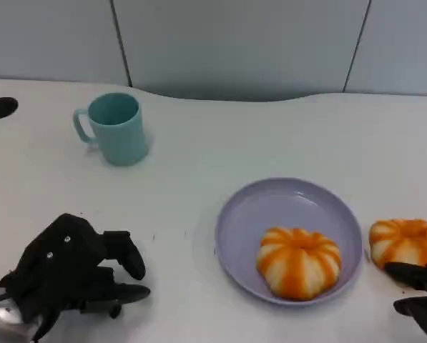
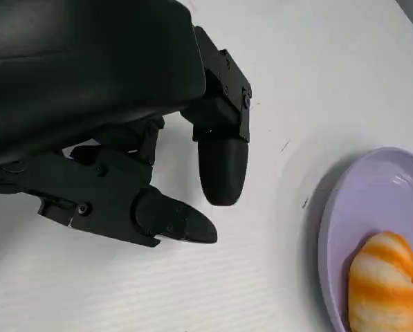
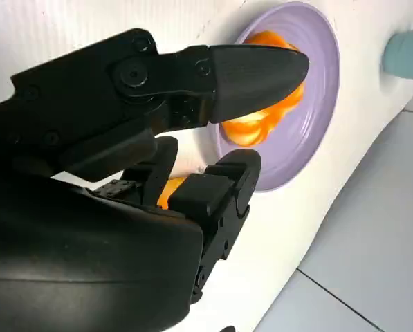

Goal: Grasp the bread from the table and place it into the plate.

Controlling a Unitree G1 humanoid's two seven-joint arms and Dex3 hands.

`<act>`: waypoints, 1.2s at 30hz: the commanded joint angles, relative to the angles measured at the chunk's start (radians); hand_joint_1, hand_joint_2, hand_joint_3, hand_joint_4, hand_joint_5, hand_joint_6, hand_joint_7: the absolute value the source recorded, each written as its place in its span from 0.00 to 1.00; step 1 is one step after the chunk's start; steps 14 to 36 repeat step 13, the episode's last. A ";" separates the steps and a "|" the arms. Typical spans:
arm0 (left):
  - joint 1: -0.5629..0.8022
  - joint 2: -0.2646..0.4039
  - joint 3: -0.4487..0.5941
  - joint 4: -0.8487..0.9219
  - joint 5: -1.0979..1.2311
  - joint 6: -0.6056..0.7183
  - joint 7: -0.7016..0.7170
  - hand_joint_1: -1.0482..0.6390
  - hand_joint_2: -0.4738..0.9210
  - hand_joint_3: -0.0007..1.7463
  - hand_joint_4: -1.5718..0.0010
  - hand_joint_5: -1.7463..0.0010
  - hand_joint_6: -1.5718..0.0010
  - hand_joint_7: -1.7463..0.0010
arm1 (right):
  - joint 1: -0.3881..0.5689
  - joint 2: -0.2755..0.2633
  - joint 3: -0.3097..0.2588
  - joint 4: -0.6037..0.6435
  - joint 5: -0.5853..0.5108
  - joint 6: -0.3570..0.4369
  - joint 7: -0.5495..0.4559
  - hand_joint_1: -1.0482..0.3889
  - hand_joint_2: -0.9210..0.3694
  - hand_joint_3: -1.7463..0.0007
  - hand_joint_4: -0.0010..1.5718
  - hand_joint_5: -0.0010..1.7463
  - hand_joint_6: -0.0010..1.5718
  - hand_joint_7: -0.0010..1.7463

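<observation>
Unlabelled, one bread [image 1: 299, 261] sits in the plate [image 1: 246, 214], another [image 1: 408, 241] beside the spread, empty right hand [image 1: 418, 294].

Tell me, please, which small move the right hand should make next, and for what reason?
Probably close the right hand around the bread on the table. One bread already lies in the purple plate, while this second one sits beside the plate, and the open fingers are right at its near edge.

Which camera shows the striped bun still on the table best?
Head view: the orange-and-white striped bun lies on the white table, right of the lilac plate. In the right wrist view the fingers hide most of it.
</observation>
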 commanded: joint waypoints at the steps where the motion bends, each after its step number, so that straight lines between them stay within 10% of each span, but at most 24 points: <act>1: 0.012 0.023 -0.002 -0.001 0.016 0.004 0.010 0.48 1.00 0.04 0.58 0.00 0.70 0.00 | 0.007 -0.017 -0.012 -0.009 0.005 0.004 0.006 0.47 0.00 0.79 0.34 0.33 0.46 0.00; 36: -0.009 0.022 0.005 0.032 0.013 -0.037 0.007 0.47 1.00 0.03 0.60 0.00 0.71 0.00 | -0.015 -0.015 -0.011 0.005 -0.002 0.006 -0.002 0.48 0.00 0.79 0.36 0.32 0.46 0.00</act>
